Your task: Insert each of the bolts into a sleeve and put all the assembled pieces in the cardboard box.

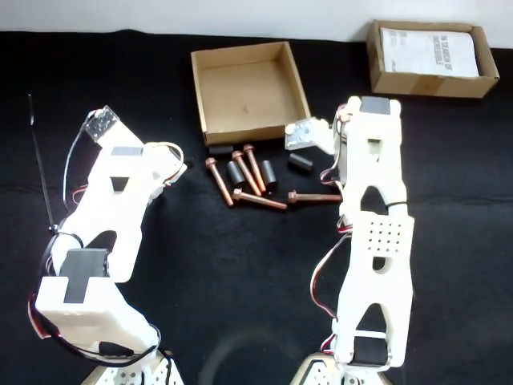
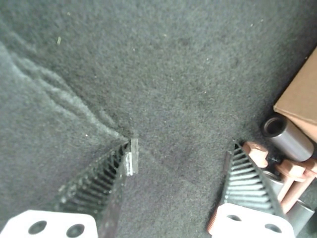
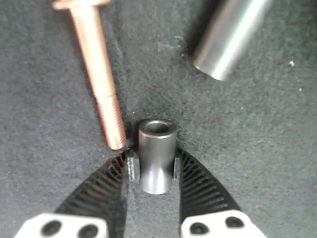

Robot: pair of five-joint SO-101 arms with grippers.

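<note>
Looking down from the high view first: the open cardboard box (image 1: 248, 92) sits at the far middle of the black-clothed counter (image 1: 240, 281). Just on its near side there's a loose bunch of copper bolts (image 1: 218, 181) with black sleeves (image 1: 235, 172) mixed in, all lying flat. A second box (image 1: 429, 56) with a paper sheet in it is at the far right. The left arm (image 1: 112, 208) is off to the left of the pile. The right arm (image 1: 373, 233) stands at its right edge, over the end of one bolt lying crosswise.

Left wrist view: the left gripper (image 2: 184, 146) has its fingers spread wide apart with just cloth between them. One fingertip is right beside a bolt head (image 2: 255, 148), and a little past that a lying sleeve (image 2: 287, 136) rests next to the box corner (image 2: 302, 99).

Right wrist view: the right gripper (image 3: 157, 168) is clamped on a short gripped sleeve (image 3: 157, 153), whose open end sticks out past the fingertips. A single bolt (image 3: 96, 74) lies on the cloth just beside it, threaded end next to one fingertip; can't tell if they touch. A shiny sleeve (image 3: 228, 39) lies farther off on the other side.
</note>
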